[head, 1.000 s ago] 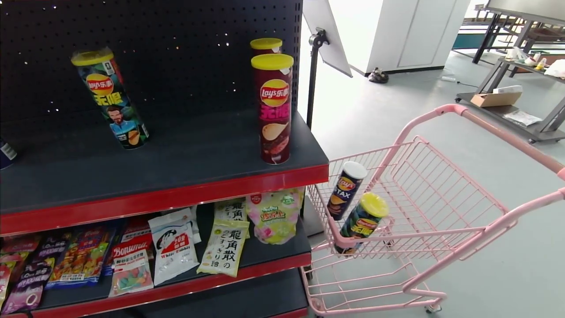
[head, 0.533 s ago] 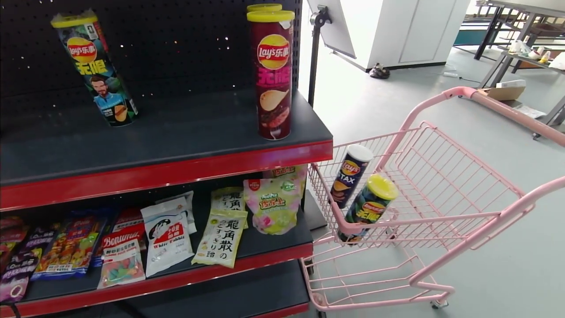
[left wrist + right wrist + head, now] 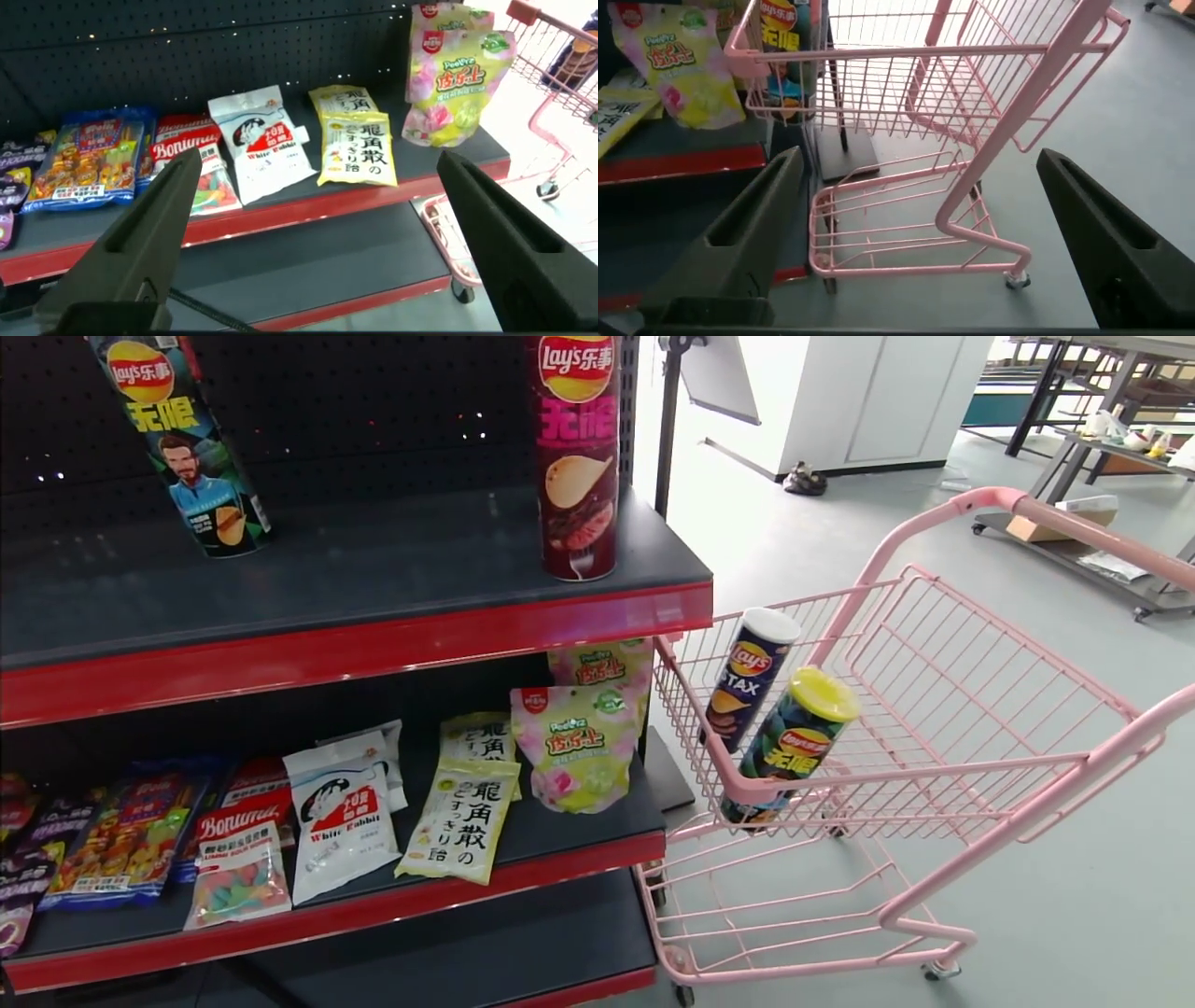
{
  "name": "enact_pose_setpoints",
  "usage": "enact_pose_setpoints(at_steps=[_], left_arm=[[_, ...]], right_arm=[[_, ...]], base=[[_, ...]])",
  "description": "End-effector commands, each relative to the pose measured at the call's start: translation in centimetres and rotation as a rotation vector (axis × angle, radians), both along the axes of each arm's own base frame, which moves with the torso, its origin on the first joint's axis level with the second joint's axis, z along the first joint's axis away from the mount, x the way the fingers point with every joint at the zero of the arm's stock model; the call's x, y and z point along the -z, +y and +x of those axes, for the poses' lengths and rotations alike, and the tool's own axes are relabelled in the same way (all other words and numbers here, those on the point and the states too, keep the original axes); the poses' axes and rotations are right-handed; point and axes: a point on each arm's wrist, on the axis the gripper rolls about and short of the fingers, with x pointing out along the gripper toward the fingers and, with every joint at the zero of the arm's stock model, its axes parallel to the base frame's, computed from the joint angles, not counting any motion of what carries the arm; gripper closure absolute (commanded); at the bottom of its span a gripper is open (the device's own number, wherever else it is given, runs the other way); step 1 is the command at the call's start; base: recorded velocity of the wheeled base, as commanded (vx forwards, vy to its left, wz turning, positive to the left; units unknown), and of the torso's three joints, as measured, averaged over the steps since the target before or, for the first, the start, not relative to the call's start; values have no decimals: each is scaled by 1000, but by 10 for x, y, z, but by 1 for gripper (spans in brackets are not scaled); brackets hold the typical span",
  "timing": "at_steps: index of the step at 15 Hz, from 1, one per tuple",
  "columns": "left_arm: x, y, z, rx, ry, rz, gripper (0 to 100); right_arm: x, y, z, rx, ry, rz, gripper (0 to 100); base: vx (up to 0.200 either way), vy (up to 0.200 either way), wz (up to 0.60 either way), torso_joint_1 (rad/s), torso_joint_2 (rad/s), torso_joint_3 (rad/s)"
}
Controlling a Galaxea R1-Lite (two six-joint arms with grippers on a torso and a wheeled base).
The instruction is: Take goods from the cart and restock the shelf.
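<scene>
Pink cart (image 3: 1074,526) close beside shelf end, rim near red shelf edge (image 3: 373,644). We see yellow-lidded chip can (image 3: 794,737) and white-lidded chip can (image 3: 747,677) leaning in cart corner nearest shelf. Wide deck between maroon can (image 3: 579,457) and green can (image 3: 187,457). Left pincer (image 3: 318,157), right pincer (image 3: 920,154) both released, fingers spread.

At least five cans (image 3: 577,476): at least three on the upper shelf (image 3: 373,649), two in the one cart (image 3: 1083,532). Bags (image 3: 341,821) below overlap, uncountable.

Shop mock-up in a workshop: black red-edged metal shelf (image 3: 373,649) of snack bags (image 3: 341,821), pink wire shopping cart (image 3: 1120,749), grey wheeled rack (image 3: 1074,560) behind.
</scene>
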Motion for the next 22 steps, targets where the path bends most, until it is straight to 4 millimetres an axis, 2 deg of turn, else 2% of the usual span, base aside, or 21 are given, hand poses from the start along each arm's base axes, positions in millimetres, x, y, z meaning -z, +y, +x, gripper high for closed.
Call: enact_pose_setpoints(at_steps=[1, 3, 4, 5, 6, 7, 8, 9, 10, 11, 12, 14, 16, 19, 22], left_arm=[[0, 0, 0, 0, 0, -1, 0], [0, 0, 0, -1, 0, 1, 0], [0, 0, 0, -1, 0, 1, 0], [0, 0, 0, -1, 2, 1, 0], [0, 0, 0, -1, 0, 1, 0], [0, 0, 0, -1, 0, 1, 0], [0, 0, 0, -1, 0, 1, 0], [0, 0, 0, -1, 0, 1, 0], [0, 0, 0, -1, 0, 1, 0], [0, 0, 0, -1, 2, 1, 0], [0, 0, 0, -1, 0, 1, 0], [0, 0, 0, -1, 0, 1, 0], [0, 0, 0, -1, 0, 1, 0], [0, 0, 0, -1, 0, 1, 0], [0, 0, 0, -1, 2, 1, 0]], right_arm=[[0, 0, 0, 0, -3, 7, 0], [-1, 0, 0, -11, -6, 1, 0], [-16, 1, -3, -37, -48, 2, 0], [-107, 2, 14, -144, -20, 69, 0], [-164, 4, 44, -181, 2, 201, 0], [-192, 8, 70, -265, 26, 200, 0], [-192, 15, 93, -356, 92, 125, 0], [-179, 22, 113, -392, 155, 36, 0], [-174, 24, 122, -399, 178, 29, 0], [-156, 35, 158, -471, 238, 56, 0], [-143, 43, 180, -546, 281, 69, 0], [-123, 50, 206, -628, 379, 103, 0], [-105, 55, 223, -670, 489, 182, 0], [-98, 58, 232, -681, 517, 182, 0], [-78, 62, 246, -689, 543, 152, 0]], base=[[0, 0, 0, 0, 0, 0], [0, 0, 0, 0, 0, 0], [0, 0, 0, 0, 0, 0], [0, 0, 0, 0, 0, 0], [0, 0, 0, 0, 0, 0], [0, 0, 0, 0, 0, 0], [0, 0, 0, 0, 0, 0], [0, 0, 0, 0, 0, 0], [0, 0, 0, 0, 0, 0], [0, 0, 0, 0, 0, 0], [0, 0, 0, 0, 0, 0], [0, 0, 0, 0, 0, 0], [0, 0, 0, 0, 0, 0], [0, 0, 0, 0, 0, 0], [0, 0, 0, 0, 0, 0]])
